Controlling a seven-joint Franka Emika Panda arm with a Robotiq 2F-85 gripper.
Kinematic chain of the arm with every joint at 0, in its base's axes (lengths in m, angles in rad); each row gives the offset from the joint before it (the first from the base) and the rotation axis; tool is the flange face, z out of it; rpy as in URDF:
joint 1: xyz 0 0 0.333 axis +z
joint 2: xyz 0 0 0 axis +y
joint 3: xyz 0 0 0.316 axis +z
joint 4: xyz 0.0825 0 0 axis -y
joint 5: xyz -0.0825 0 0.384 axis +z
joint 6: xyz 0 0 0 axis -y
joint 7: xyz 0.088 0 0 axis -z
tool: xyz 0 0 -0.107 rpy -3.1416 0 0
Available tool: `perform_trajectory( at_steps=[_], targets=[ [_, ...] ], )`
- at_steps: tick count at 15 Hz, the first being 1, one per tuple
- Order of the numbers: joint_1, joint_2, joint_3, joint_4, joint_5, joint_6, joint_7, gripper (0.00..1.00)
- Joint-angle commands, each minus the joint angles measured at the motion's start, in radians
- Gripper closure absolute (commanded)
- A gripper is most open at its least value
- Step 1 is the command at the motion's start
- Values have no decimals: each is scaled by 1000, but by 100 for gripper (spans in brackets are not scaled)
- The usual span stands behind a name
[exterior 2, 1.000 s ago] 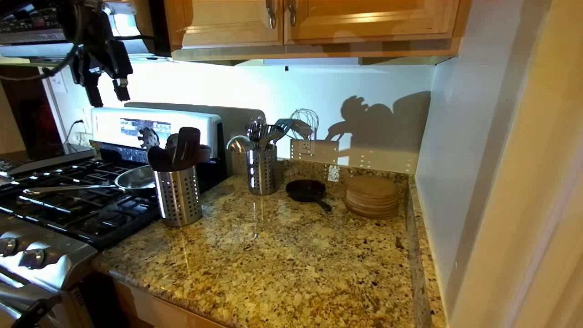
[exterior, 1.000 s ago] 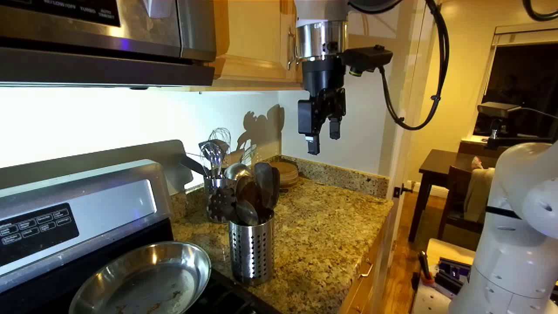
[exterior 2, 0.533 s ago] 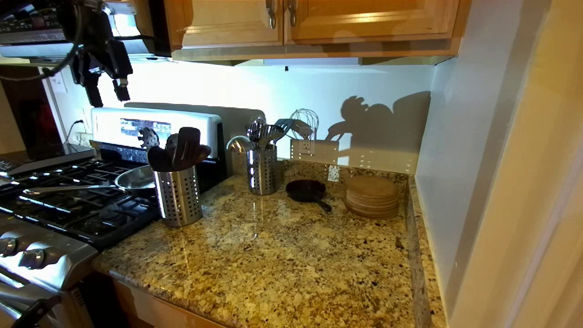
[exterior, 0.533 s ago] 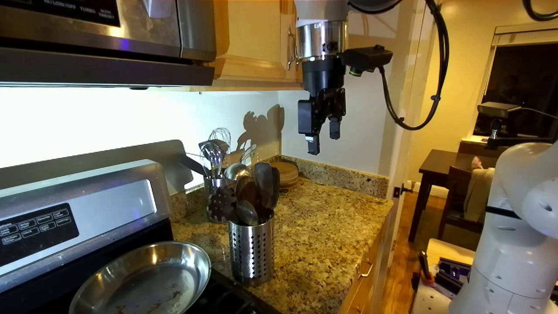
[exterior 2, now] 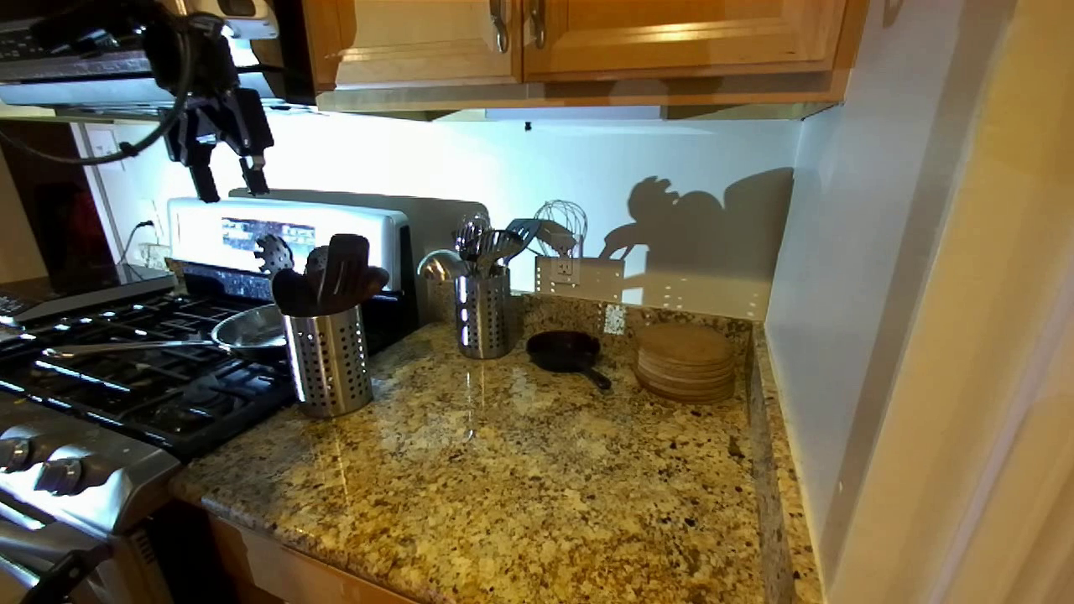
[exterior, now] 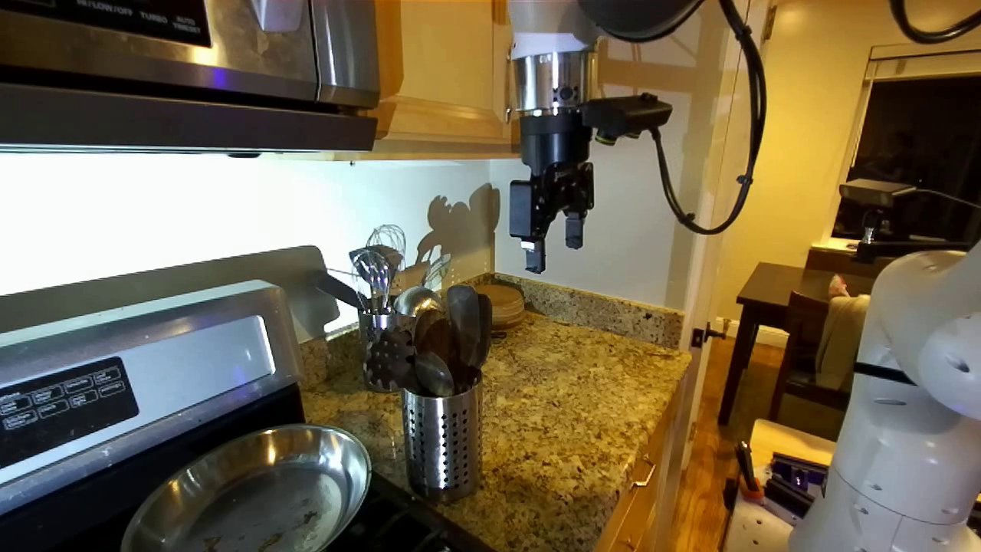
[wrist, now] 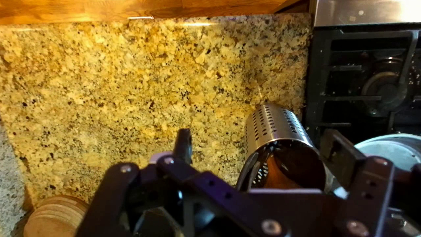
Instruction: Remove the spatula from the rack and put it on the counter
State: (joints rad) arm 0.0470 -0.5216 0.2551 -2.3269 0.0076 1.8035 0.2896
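Item: spatula (exterior 2: 342,267), dark brown-black, broad slotted head uppermost, standing in the rack (exterior 2: 329,361), left of centre of the frame in an exterior view; handle sunk inside the metal, out of sight. Identification: fair only, as other dark utensils (exterior 2: 291,294) crowd the same mouth. The rack: perforated, silver, upright on the bench (exterior 2: 537,470), just beside the stove (exterior 2: 151,369); in the wrist view it appears right of centre, mouth toward the lower edge. My claw (exterior: 554,249): spread wide, nothing in its hold, upper middle of the frame in an exterior view, higher than the utensils and apart from them. Handling, by my judgement: light, stiff, hard to break; exact material not told from here; smooth faces liable to slide or twist in my grip. Place of hold: the neck looks crowded near the rim, so I favour the exposed head, pinched across its thickness, low enough to resist twisting. Cautions: head edges may snag neighbours; the rack may tip under a slanted pull; a straight upward draw, long enough to free the whole handle, seems best. Destination: the bench, lower middle of the frame in an exterior view, spatula laid flat.
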Motion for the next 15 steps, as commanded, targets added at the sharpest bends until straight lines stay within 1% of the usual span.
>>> perform_trajectory(
  at_steps=[1, 5, 10, 15],
  targets=[
    [-5, 116, -36, 52, -45, 85, -17, 0],
    [-5, 229, -52, 113, -86, 170, -22, 0],
    [13, 346, -64, 199, -77, 193, -39, 0],
    [22, 427, -69, 249, -83, 209, -77, 0]
  ],
)
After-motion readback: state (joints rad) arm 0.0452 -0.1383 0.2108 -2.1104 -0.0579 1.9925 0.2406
